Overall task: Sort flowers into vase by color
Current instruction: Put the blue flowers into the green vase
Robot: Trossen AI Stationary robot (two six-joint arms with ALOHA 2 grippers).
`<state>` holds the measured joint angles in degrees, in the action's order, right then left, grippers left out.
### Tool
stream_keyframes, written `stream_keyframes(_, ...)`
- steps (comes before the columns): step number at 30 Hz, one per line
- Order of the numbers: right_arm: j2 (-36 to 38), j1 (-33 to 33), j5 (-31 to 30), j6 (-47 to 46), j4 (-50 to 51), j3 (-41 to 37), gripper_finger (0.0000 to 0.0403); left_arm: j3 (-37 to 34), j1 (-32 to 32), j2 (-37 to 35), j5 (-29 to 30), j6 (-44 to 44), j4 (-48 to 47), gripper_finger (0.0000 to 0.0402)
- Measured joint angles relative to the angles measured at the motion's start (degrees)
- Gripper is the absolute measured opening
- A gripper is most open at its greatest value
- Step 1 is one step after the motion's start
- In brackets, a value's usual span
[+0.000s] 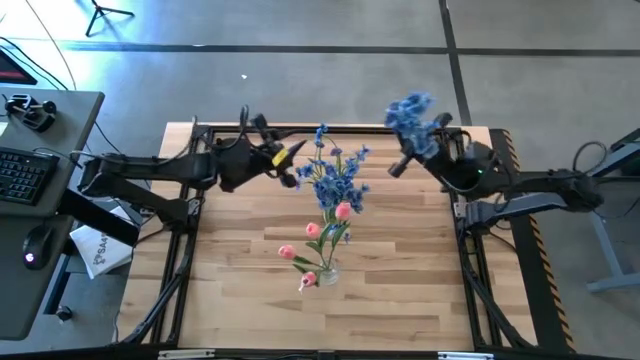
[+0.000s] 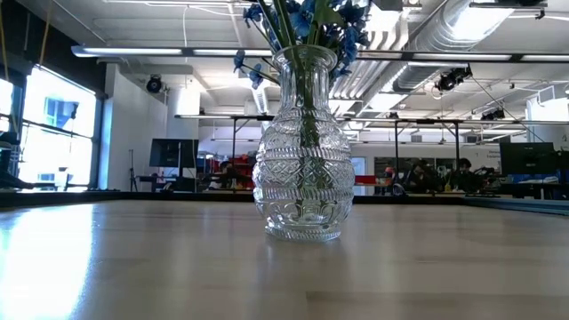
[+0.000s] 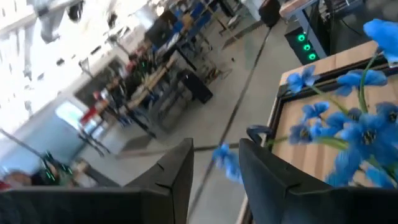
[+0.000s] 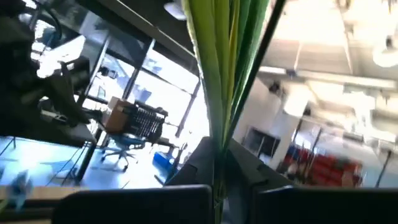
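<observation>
A clear glass vase [image 2: 302, 151] stands mid-table on its base. It holds green stems with blue blossoms [image 2: 307, 18]. From above, blue sprays [image 1: 335, 180] show at the table's middle, and pink tulips [image 1: 318, 240] spread toward the near edge over glass [image 1: 326, 272]. There is only one vase. My left gripper [image 1: 288, 165] is open and empty, just left of the blue sprays [image 3: 354, 124]. My right gripper [image 1: 405, 158], at the far right, is shut on another blue spray [image 1: 410, 115]. My right gripper pinches the blue spray's green stems [image 4: 219, 155] between its two fingers. The stems run on past the fingers to the blossoms [image 1: 412, 108], which stand beyond the gripper toward the far edge. The spray is lifted clear of the table.
The wooden tabletop [image 1: 250, 270] has a dark frame around its edge [image 1: 480, 300]. A desk with a keyboard [image 1: 20, 175] and mouse stands to the left of the table. The room behind shows benches and people far off.
</observation>
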<state>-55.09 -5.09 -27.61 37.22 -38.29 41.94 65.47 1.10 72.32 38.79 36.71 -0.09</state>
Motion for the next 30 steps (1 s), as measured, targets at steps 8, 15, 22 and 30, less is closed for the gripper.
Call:
stream_keyframes(8, 14.2, -3.5, 2.1, -19.5, 3.4, -18.2, 0.0001, 0.0, 1.3, -7.2, 0.0, -14.1, -17.5, 0.0119)
stream_keyframes(15, 10.6, -6.7, 19.6, -35.6, -18.1, -32.0, 0.0001, -1.2, 4.2, -8.8, -10.7, -30.7, -30.6, 0.0119)
stream_keyframes(22, 2.2, -6.8, 28.2, -40.2, -37.7, -38.3, 0.0000, -14.5, 4.5, -8.5, -14.5, -38.5, -23.7, 0.0120)
stream_keyframes(30, -11.4, -4.5, 30.7, -39.6, -45.5, -33.2, 0.0000, -33.2, 4.6, -6.9, -25.5, -41.6, 4.2, 0.0120)
